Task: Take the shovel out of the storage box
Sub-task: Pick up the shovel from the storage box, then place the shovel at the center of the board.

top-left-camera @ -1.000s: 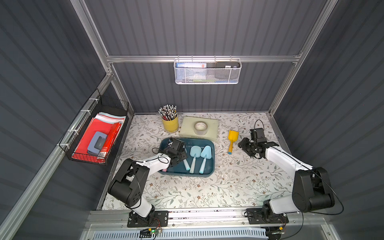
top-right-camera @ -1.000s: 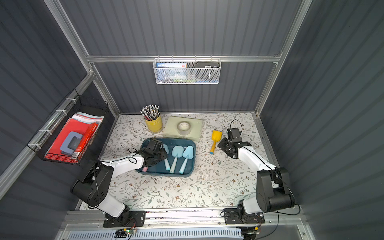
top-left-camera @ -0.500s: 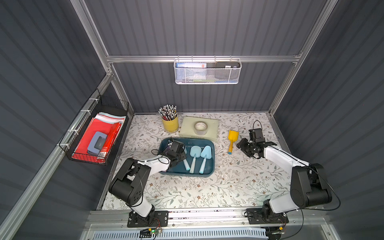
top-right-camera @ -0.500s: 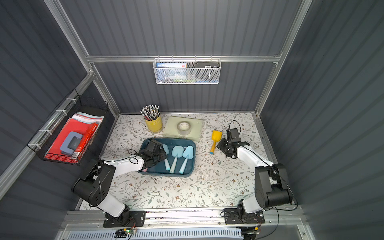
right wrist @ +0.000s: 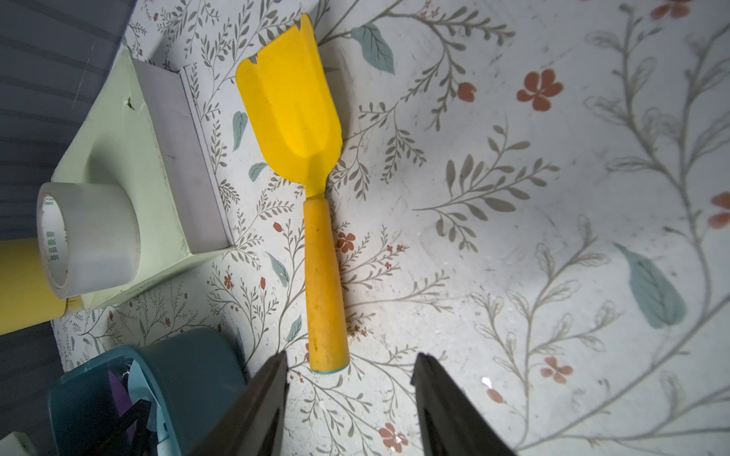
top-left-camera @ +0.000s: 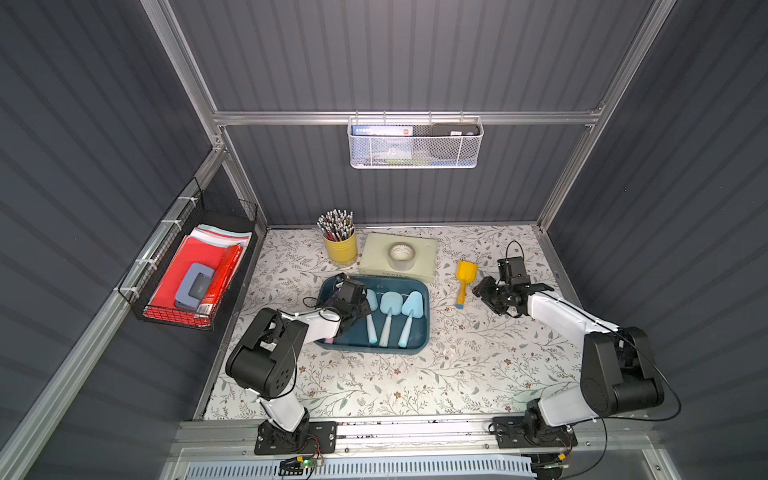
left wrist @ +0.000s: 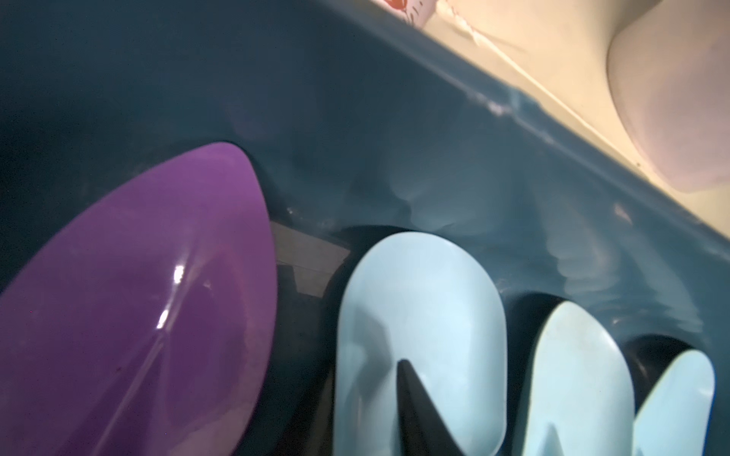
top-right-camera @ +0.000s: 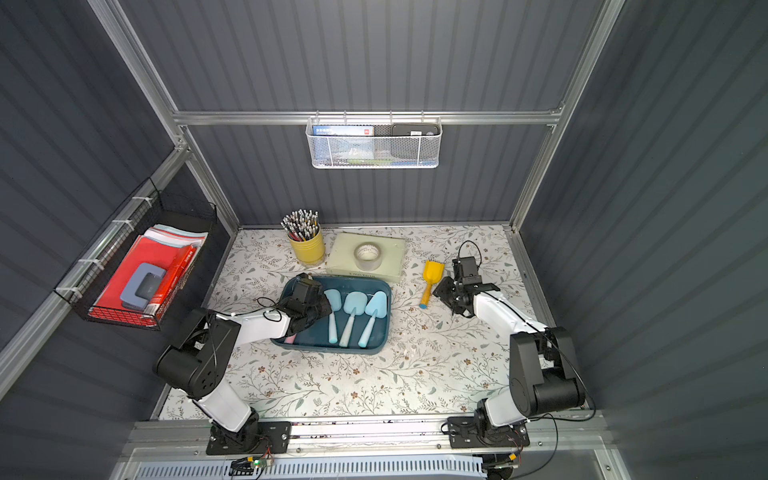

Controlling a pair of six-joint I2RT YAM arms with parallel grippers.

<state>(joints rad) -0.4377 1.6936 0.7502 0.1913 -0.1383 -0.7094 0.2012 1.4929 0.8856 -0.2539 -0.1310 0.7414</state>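
While right gripper stood jaws apart by yellow shovel, left gripper sat in box, over leftmost light blue shovel, grip unclear.

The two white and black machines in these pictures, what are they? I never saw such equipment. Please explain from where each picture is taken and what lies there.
They are two robot arms mounted at the front of a flowered table. Two pictures look down on the whole scene; the other two come from a camera on each arm's wrist. On the table stands a blue storage box holding three light blue shovels and a purple shovel. A yellow shovel lies outside it, near a pencil cup and a tape roll. The left end effector reaches into the storage box; whether it grips anything is unclear. The right end effector is open and empty, close to the yellow shovel's handle end.
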